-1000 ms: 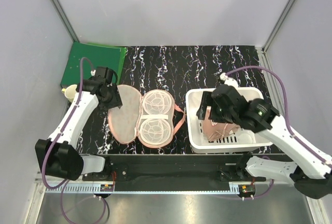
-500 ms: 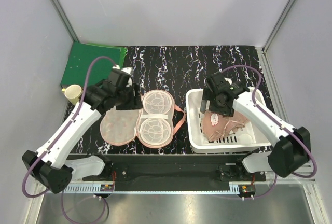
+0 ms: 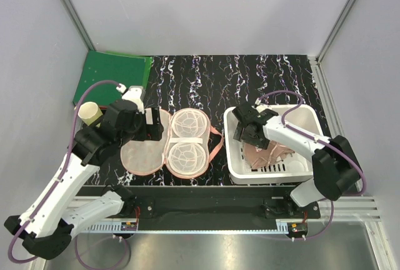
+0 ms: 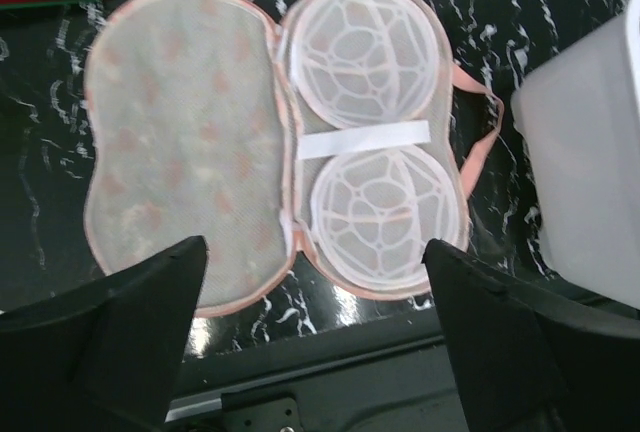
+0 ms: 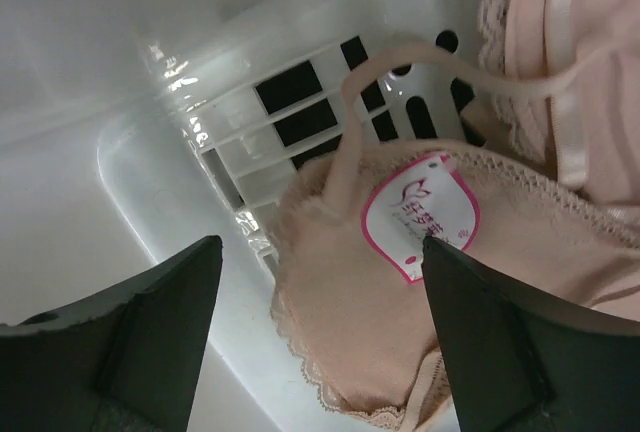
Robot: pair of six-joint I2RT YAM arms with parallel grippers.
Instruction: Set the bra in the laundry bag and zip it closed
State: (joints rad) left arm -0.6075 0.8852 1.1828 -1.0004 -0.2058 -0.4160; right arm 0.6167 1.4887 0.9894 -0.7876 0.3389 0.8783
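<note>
The laundry bag [image 3: 165, 143] lies open flat on the black marbled table, its mesh half to the left and its two white cup cages [image 4: 368, 162] to the right. My left gripper [image 4: 315, 302] is open and empty, held high above the bag. The dusty-pink bra [image 3: 267, 154] lies in the white slotted basket [image 3: 235, 157]. In the right wrist view the bra [image 5: 400, 322] shows a pink-rimmed tag [image 5: 420, 212] and a thin strap. My right gripper [image 5: 320, 302] is open just above the bra's cup, inside the basket, holding nothing.
A green board [image 3: 112, 76] lies at the table's back left corner, with a small cream cup [image 3: 89, 112] near it. The basket's wall [image 4: 590, 172] stands right of the bag. A black rail [image 3: 200, 192] runs along the near table edge.
My left arm has risen, its gripper now high over the bag. My right gripper has dropped lower into the basket, close over the bra.
</note>
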